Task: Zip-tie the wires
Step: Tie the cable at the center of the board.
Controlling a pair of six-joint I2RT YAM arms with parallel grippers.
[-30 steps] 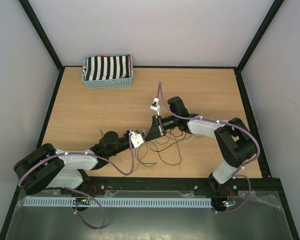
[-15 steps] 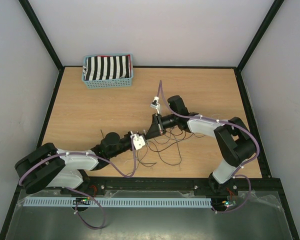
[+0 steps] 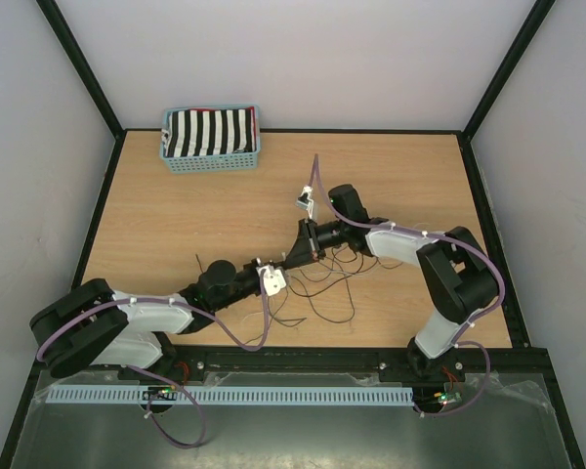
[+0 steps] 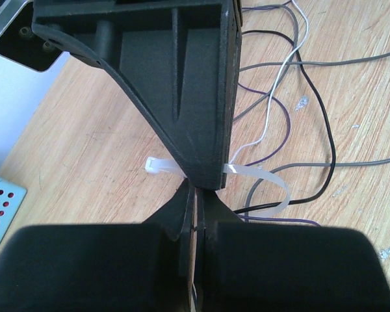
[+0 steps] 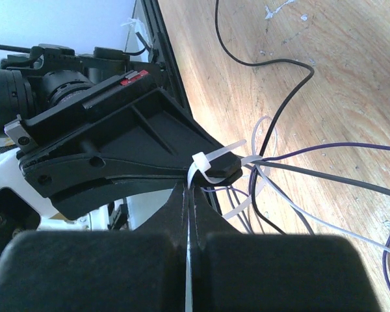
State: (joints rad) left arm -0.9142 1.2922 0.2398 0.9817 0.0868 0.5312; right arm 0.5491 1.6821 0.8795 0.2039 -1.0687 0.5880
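1. The thin flexible wires, in black, grey, white and purple, lie in loose loops on the light wooden table. They sit near its middle, a little towards the near edge and on the right arm's side.
2. Several of these strands draw together into one bunch right beside the two meeting finger tips. The rest of their length curls away freely over the wood.
3. A translucent white plastic zip tie is looped around that bunch. One short end sticks out past the tip of the black fingers.
4. The right gripper has its fingers pressed together. A thin white strip of the zip tie runs down the seam between them, so they are pinching its strap.
5. The left gripper also has its fingers pressed tight. The curved part of the zip tie leads into their tip, and a pale sliver shows in the seam.
6. The two grippers meet tip to tip, a hand's width above the table.
7. A light blue plastic mesh basket stands at the far left corner, well apart from the wires. It holds a black-and-white striped cloth.
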